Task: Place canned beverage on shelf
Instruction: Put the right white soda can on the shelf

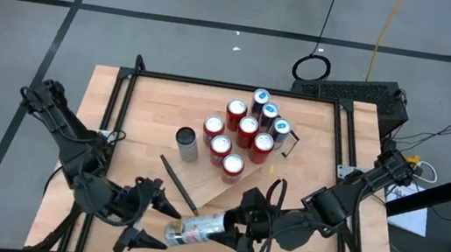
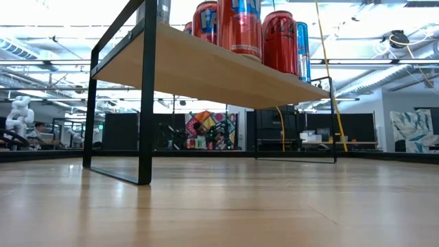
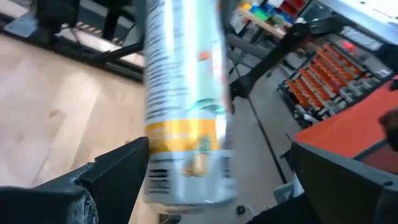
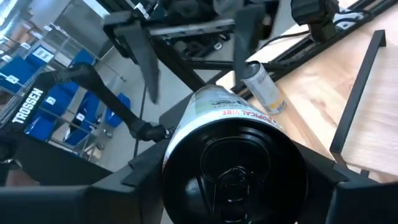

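Silver can (image 1: pixel 199 228), lying sideways over the table's (image 1: pixel 310 156) near edge, clamped at one end by the right gripper (image 1: pixel 233 231). Left gripper (image 1: pixel 151 217), jaws wide, straddles its other end without touching. Shelf (image 1: pixel 290 166) carries nine upright cans (image 1: pixel 247 132) near the far right corner, and a grey can (image 1: pixel 187 144) stands apart.

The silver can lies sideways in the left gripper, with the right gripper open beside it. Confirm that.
Not quite: the grippers are swapped. The right gripper is clamped on the silver can, as the high view and right wrist view show. The left gripper stands open beside the can's other end. The can does lie sideways.
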### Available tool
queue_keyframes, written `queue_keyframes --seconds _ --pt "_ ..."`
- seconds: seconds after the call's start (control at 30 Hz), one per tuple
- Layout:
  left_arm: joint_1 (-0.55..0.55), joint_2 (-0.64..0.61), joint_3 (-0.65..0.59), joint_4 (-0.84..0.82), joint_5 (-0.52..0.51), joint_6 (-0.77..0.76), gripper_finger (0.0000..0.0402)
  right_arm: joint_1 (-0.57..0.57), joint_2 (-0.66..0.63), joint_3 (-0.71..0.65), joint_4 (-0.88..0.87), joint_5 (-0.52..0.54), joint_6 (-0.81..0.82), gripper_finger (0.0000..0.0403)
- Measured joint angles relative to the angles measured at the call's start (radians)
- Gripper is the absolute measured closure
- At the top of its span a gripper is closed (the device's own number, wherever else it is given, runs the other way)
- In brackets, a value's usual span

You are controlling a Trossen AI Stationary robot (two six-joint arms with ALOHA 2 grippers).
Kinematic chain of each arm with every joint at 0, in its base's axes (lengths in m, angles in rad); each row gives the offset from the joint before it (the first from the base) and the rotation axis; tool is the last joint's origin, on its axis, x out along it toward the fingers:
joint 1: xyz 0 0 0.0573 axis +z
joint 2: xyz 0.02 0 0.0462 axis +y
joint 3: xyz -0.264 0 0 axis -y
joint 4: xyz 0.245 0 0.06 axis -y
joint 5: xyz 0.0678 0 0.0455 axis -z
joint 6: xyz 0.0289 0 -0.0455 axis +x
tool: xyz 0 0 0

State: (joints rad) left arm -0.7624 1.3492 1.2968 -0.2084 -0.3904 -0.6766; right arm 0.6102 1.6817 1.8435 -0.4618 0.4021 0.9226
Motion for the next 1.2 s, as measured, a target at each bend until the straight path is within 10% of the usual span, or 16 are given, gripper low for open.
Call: queue_keyframes --seconds 0.63,1.2 --pt "0.076 0.024 0.000 -0.117 0.079 -0.128 0.0014 -0.054 0.000 -0.001 0.035 -0.003 -0.036 0.0171" --pt "0.076 0.024 0.000 -0.116 0.105 -0.182 0.0103 -0.053 0.000 -0.001 0.031 -0.008 -0.047 0.0171"
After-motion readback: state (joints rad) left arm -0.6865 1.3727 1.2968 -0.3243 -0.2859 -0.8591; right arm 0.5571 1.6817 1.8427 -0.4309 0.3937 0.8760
